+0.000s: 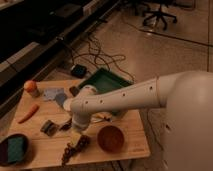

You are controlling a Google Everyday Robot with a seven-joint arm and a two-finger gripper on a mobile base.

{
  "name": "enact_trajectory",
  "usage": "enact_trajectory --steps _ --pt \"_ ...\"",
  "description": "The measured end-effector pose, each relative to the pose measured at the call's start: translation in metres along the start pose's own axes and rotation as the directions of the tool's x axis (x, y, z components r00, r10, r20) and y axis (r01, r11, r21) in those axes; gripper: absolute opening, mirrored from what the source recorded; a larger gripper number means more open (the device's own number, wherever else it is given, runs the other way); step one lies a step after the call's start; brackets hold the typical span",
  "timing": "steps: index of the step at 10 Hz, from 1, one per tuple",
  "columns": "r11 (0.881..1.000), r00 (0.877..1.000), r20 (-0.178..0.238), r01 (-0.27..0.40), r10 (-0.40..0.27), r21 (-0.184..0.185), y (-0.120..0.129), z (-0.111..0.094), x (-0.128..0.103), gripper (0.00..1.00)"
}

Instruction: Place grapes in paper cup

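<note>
Pale wooden tabletop (pixel 132 145); elongated bunch of dark purple grapes (pixel 74 148) lies near the front edge, beside a reddish-brown round bowl (pixel 110 138). My gripper (pixel 76 135) hangs just over the bunch, jaws spread wide, presumably to straddle it; white paper cup not made out, perhaps behind my arm (pixel 120 100).

Inspector: Camera position?

Officer: A single view, set high beside the robot's white body (pixel 185 120), facing down and forward across the desk (pixel 47 152).

Inspector: Range?

Officer: Close. The arm (pixel 125 97) crosses the frame from the right. The gripper (pixel 75 139) sits low, left of centre, near the desk's front edge. The floor (pixel 150 55) and an office chair (pixel 159 12) lie beyond.
</note>
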Motion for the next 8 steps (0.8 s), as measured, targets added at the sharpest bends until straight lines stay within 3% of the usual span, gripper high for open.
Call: enact_trajectory --steps 4,8 --pt "0.997 0.997 0.013 0.071 -0.071 -0.004 0.008 0.02 -0.001 0.8" --pt "0.994 0.997 0.021 0.078 -0.076 -0.076 0.008 0.05 0.016 0.75"
